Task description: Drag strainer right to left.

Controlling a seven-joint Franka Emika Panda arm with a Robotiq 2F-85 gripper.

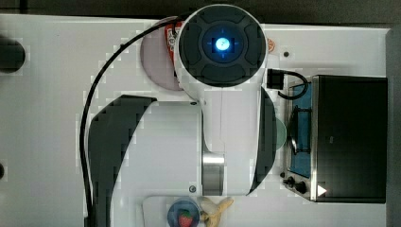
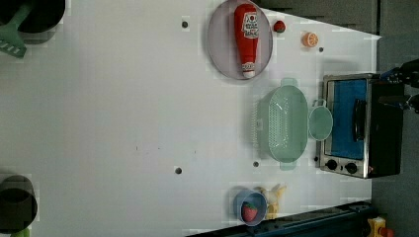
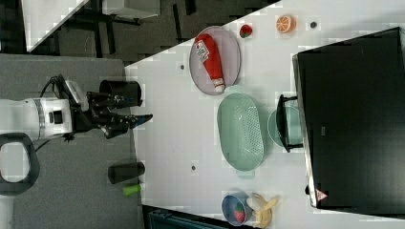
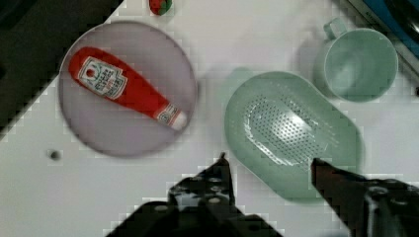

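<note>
Bright, even light; soft shadows; blocky blur.

The strainer (image 4: pixel 291 131) looks like smooth pale green plastic with a slight sheen, as does the cup (image 4: pixel 360 64). The table (image 2: pixel 123 123) is matt white. The oven (image 2: pixel 358 126) has a shiny metal front and dark casing. The ketchup bottle (image 4: pixel 126 89) is glossy red plastic.

Robot lab staged as a toy kitchen, white worktop (image 2: pixel 123 123) with bolt holes, Franka arm (image 1: pixel 189 142) over it, small toaster oven (image 2: pixel 358 126), plastic ketchup bottle (image 2: pixel 246 39) on a plate (image 2: pixel 220 54), play fruit in a bowl (image 2: pixel 249 207), grey floor (image 3: pixel 71 191)
</note>
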